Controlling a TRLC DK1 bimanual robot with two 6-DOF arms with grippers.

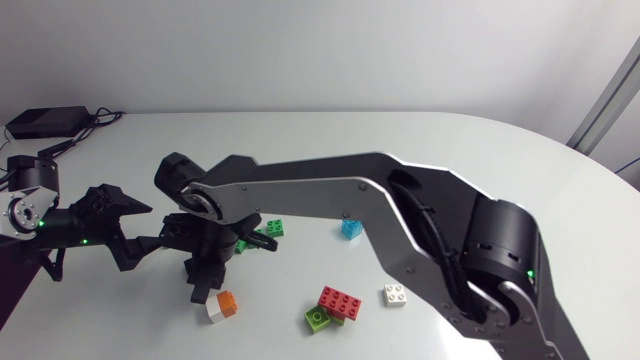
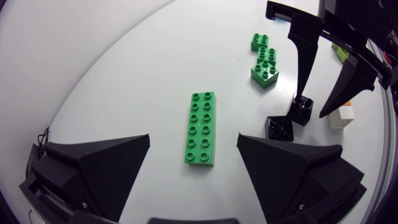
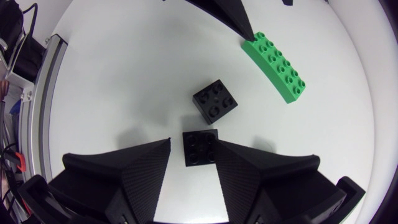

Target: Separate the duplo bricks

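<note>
White table (image 1: 450, 160), w/ bricks loose on it. R arm (image 1: 330, 185) is the biggest thing on view: comes in at the lower right and stretches past the middle to the left half. L arm (image 1: 30, 215) sits low at the left edge, pointing in toward the R arm's end. R gripper (image 2: 313, 104) points down at the table, fingers at a narrow gap, one each side of a black brick (image 3: 200, 148). There's a strip of white table btwn brick and one finger, while the other finger is at or v. near the brick's edge, so it brackets the brick, not clamped. L gripper (image 2: 193, 140) is spread wide, holding nothing. Long green brick (image 3: 277, 67) lies flat on the table ahead of it, in line w/ the gap btwn its fingers; in the R wrist view one L fingertip is right at the brick's end, contact unclear. Red brick (image 1: 340, 301) sits on a lime brick (image 1: 318, 319), near the front of the table. A 2nd black brick (image 3: 214, 101) lies just ahead of the R gripper, apart from the 1st, btwn it and the long green one. Small green bricks (image 2: 265, 73) are in a loose row beyond the R gripper. An orange-and-white stack (image 1: 222, 305) is just beside the R gripper. Cyan brick (image 1: 351, 229) and white brick (image 1: 395, 295) each lie alone, well apart.
</note>
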